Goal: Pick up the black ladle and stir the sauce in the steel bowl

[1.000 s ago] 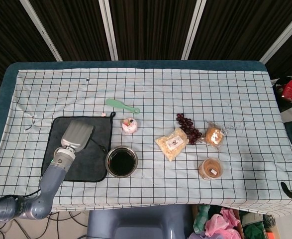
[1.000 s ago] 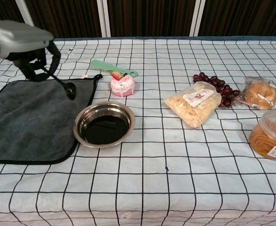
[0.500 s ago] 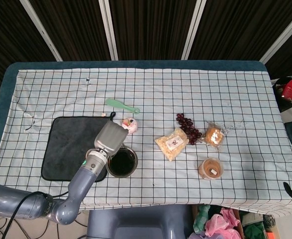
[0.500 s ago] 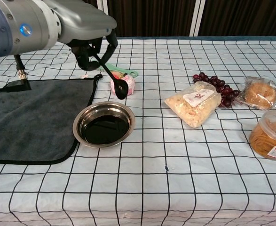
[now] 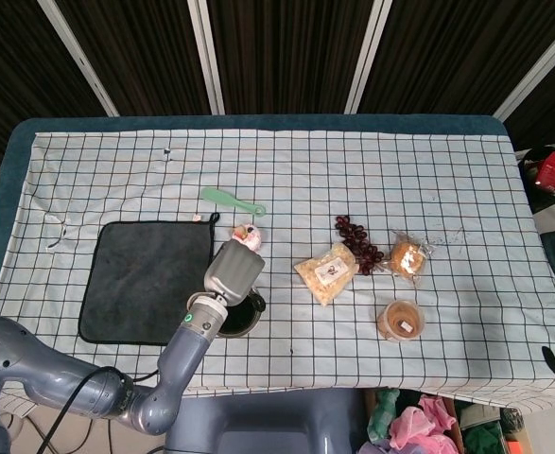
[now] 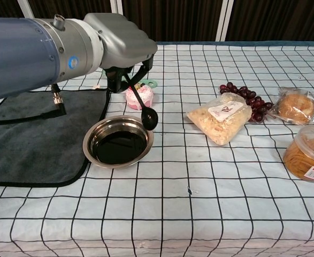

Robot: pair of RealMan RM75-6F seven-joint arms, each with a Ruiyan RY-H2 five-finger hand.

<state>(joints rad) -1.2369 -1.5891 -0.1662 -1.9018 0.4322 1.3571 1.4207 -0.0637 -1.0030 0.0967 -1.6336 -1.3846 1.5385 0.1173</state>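
My left hand (image 6: 125, 51) grips the black ladle (image 6: 144, 107) by its handle; from the head view the hand (image 5: 234, 270) covers most of the bowl. The ladle hangs tilted, its scoop (image 6: 150, 118) just above the right rim of the steel bowl (image 6: 118, 142), not touching the dark sauce (image 6: 116, 147). The bowl (image 5: 251, 317) sits on the checked cloth beside the dark mat. Of my right hand only a black fingertip is visible, at the head view's right edge.
A dark grey mat (image 6: 28, 134) lies left of the bowl. Behind it are a pink cupcake toy (image 6: 139, 95) and a green comb (image 5: 232, 200). To the right lie a snack bag (image 6: 221, 118), grapes (image 6: 247, 99), a wrapped bun (image 6: 296, 106) and a lidded tub (image 6: 307, 152).
My left arm has swept right from over the mat to over the bowl, carrying the ladle. The scoop now hangs by the bowl's right rim.
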